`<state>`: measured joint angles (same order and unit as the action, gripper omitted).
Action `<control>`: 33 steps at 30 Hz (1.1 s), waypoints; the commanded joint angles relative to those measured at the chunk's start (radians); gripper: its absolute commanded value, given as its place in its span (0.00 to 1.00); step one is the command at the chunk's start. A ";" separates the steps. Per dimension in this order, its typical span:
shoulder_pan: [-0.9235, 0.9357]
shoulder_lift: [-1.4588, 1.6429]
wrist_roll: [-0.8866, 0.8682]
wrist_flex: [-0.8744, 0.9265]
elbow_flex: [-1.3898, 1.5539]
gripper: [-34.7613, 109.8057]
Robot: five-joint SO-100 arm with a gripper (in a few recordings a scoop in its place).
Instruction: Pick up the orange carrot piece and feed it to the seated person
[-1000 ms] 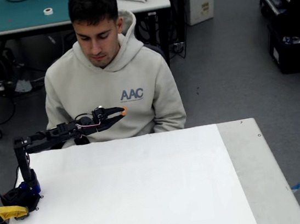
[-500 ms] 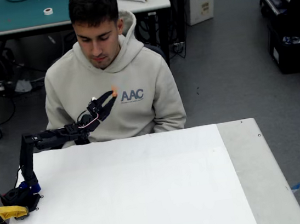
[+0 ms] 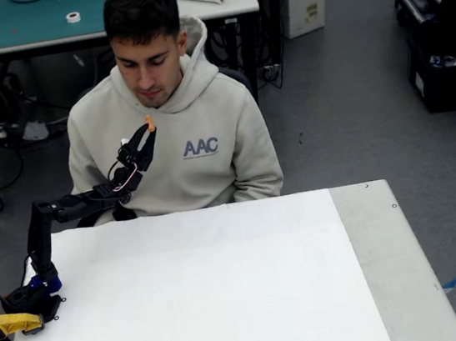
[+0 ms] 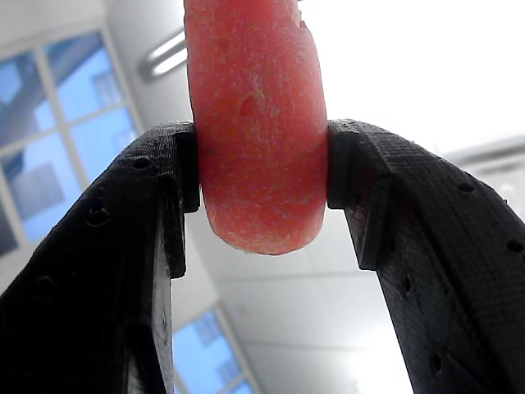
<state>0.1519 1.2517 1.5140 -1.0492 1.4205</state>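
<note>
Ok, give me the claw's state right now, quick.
Claw: closed on the orange carrot piece, pinched between both fingertips, raised toward the seated person.

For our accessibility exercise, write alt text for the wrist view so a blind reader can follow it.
Seen close from below, the gripper pinches an orange carrot piece between its two black fingers. Behind it are a pale ceiling, a strip light and blue-tinted windows.
</note>
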 commanded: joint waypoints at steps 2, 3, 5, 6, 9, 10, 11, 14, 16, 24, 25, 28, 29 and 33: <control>0.011 0.066 0.012 -0.041 -0.081 0.22; 0.011 0.066 0.012 -0.044 -0.087 0.22; 0.011 0.066 0.012 -0.044 -0.124 0.22; 0.011 0.061 0.012 -0.037 -0.150 0.22; 0.011 0.049 0.012 -0.032 -0.221 0.22; 0.011 0.048 0.012 -0.032 -0.235 0.22; 0.011 0.048 0.012 -0.031 -0.244 0.22; -0.003 0.048 0.012 -0.031 -0.235 0.22; -0.017 0.048 0.012 -0.031 -0.224 0.22; -0.029 0.048 0.014 -0.031 -0.213 0.22; -0.029 0.048 0.014 -0.031 -0.213 0.22; -0.029 0.048 0.014 -0.031 -0.213 0.22; -0.029 0.046 0.014 -0.031 -0.213 0.22; -0.029 0.037 0.014 -0.031 -0.206 0.22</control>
<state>0.1181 1.2502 1.5140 -1.0538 1.2625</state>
